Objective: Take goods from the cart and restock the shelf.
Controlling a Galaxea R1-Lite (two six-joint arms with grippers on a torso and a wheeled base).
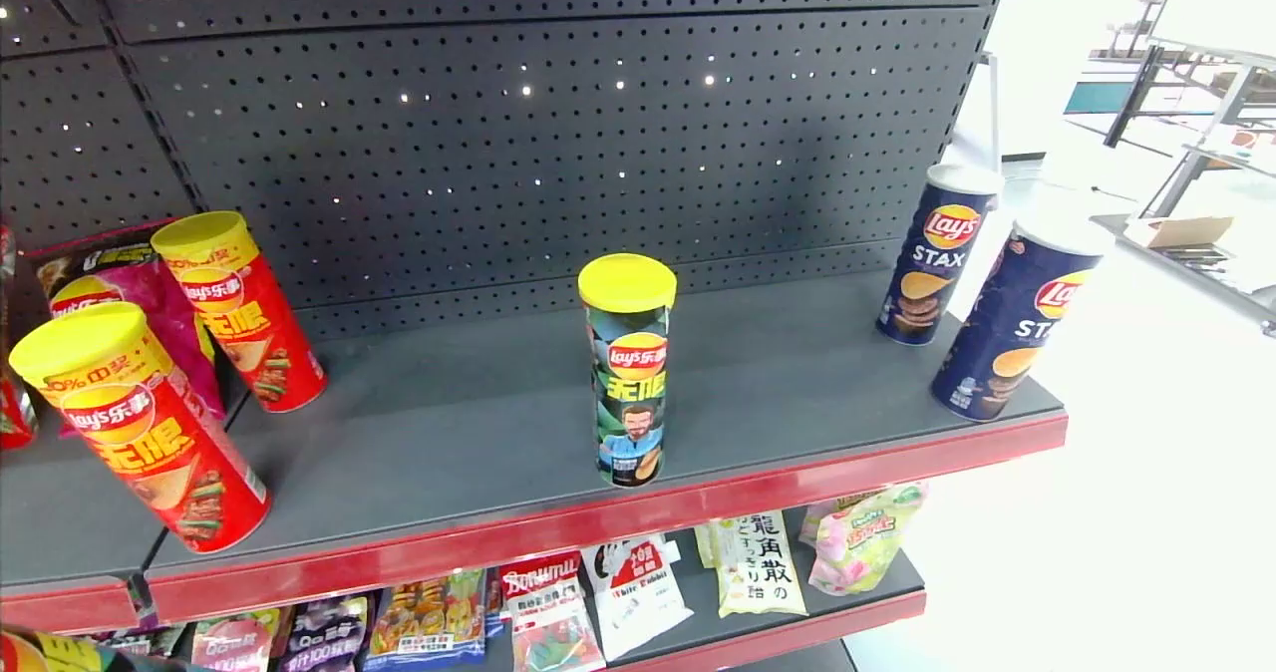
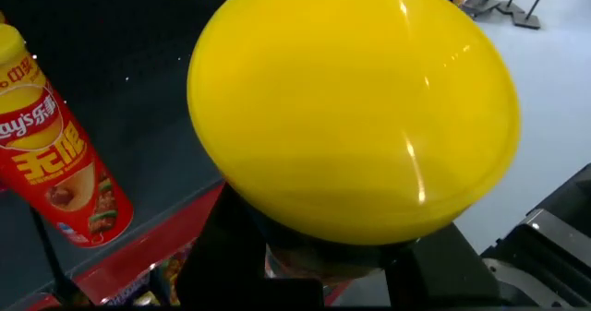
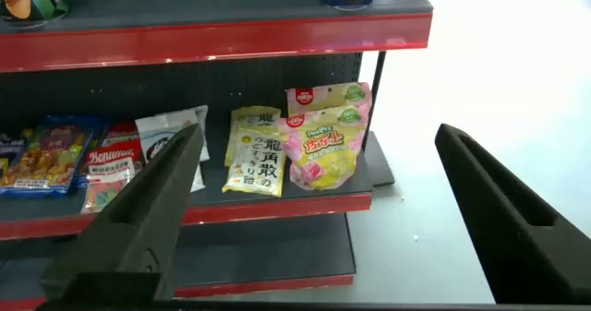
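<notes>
The left gripper [image 2: 323, 274] is clasping an upright yellow-lidded can [image 2: 355, 108] just before the shelf [image 2: 157, 223]; the right gripper [image 3: 319, 140] is gaping wide, empty.

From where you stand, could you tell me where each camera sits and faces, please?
Head: atop the robot, facing down at the upper shelf of cans.
Left wrist: on the left arm, facing the yellow-lidded can in the left tool.
Right wrist: on the right arm, facing the lower shelf through the open right tool.
Shared: head and right wrist show the pink-green bag.
</notes>
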